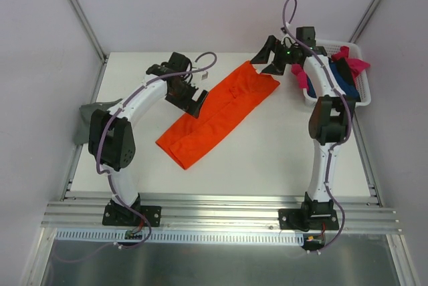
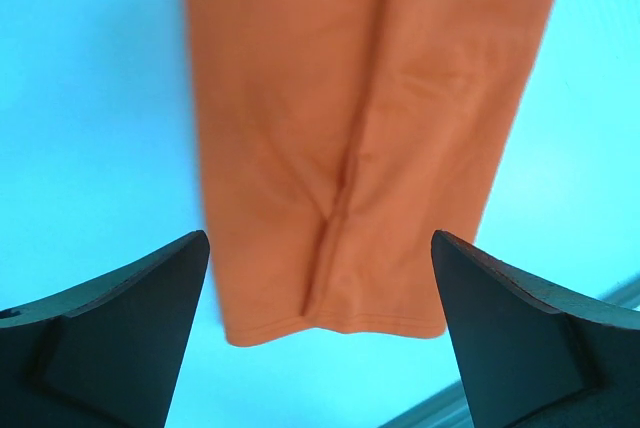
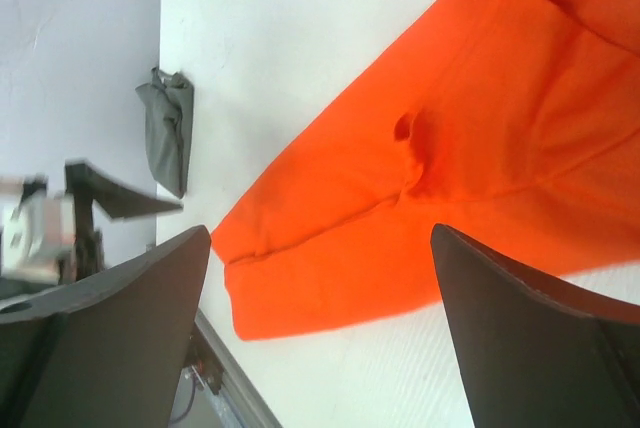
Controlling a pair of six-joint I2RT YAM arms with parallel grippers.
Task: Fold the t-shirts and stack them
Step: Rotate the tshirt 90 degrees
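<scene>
The bright orange t-shirt [image 1: 221, 112] lies on the white table, folded into a long strip running diagonally from near left to far right. My left gripper [image 1: 192, 104] is open and empty over the strip's left edge; in the left wrist view the shirt [image 2: 370, 128] and its hem lie between my spread fingers [image 2: 318, 238]. My right gripper [image 1: 267, 60] is open and empty at the strip's far end; the right wrist view shows the shirt [image 3: 450, 148] beyond it [image 3: 320, 233]. The grey-green t-shirt [image 1: 90, 115] lies folded at the table's left edge. The magenta t-shirt [image 1: 354, 62] and the navy t-shirt [image 1: 344, 82] are in the basket.
The white slatted basket [image 1: 328, 43] stands at the table's far right corner, beside my right arm. Grey walls close the table on the left, right and back. An aluminium rail [image 1: 221, 209] runs along the near edge. The grey-green shirt also shows in the right wrist view [image 3: 168, 128].
</scene>
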